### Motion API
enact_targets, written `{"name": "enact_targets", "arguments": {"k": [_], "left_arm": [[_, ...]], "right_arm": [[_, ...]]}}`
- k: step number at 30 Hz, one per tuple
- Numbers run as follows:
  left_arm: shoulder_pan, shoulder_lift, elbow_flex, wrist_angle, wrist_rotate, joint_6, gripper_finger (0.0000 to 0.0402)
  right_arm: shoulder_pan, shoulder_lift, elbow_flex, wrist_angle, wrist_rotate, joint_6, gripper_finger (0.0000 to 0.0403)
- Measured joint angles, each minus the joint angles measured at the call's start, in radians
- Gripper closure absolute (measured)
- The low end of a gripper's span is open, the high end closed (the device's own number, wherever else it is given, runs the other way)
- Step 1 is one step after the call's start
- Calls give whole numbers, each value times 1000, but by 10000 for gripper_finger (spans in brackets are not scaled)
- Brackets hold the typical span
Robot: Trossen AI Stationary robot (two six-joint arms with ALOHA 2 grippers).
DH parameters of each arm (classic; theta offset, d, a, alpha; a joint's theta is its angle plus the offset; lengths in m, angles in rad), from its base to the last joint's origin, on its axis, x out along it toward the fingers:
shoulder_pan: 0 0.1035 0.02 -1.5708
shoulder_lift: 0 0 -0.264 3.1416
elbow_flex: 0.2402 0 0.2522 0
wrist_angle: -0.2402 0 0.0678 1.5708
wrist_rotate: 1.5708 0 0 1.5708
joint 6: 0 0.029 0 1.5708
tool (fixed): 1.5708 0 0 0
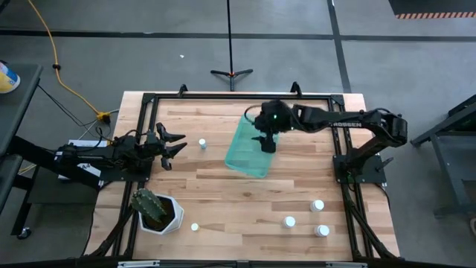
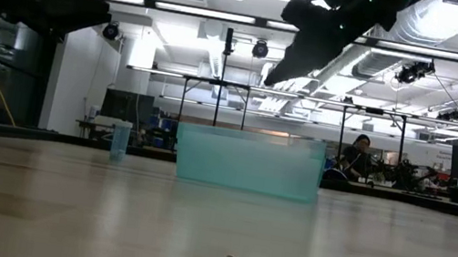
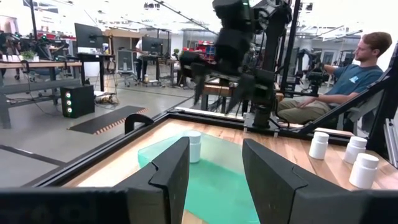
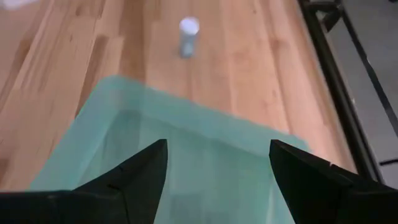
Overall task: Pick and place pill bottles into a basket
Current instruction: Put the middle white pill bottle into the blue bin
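Table (image 1: 223, 201): light wood planks inside a black frame, filling the middle of the high view.

Basket (image 1: 251, 147): teal, translucent, set at a slant just above frame centre in the high view; one white bottle inside, as the left wrist view shows. In the low view it sits mid-frame (image 2: 248, 161).

Right arm: reaches in from the right edge. Right gripper (image 1: 266, 143) hangs over the basket's upper right part, clear above it in the low view. Fingers spread wide, nothing between them; the basket floor shows through the gap.

Left arm: at the left edge, mid-height. Left gripper (image 1: 172, 145) points toward the basket, fingers parted, holding nothing.

Cactus pot (image 1: 158, 212): white, lower left, near the table edge.

Bottles, one in the basket, the others on the wood:
- one (image 1: 202, 144) between left gripper and basket, upright; seen past the basket's far wall in the right wrist view (image 4: 188, 35).
- one (image 1: 195, 228) lower left, just right of the pot.
- three at lower right, grouped: (image 1: 318, 205), (image 1: 289, 221), (image 1: 322, 231).

A seated person (image 3: 348, 78) shows beyond the table in the left wrist view.
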Motion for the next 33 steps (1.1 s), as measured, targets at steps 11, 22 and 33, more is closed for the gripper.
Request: {"name": "enact_targets", "arguments": {"k": [11, 22, 33], "left_arm": [[0, 0, 0, -2, 0, 0, 218], [0, 0, 0, 6, -22, 0, 218], [0, 0, 0, 14, -24, 5, 218]], "right_arm": [[245, -4, 0, -215, 49, 220, 131], [499, -89, 0, -393, 124, 591, 131], [764, -183, 0, -244, 141, 592, 131]]}}
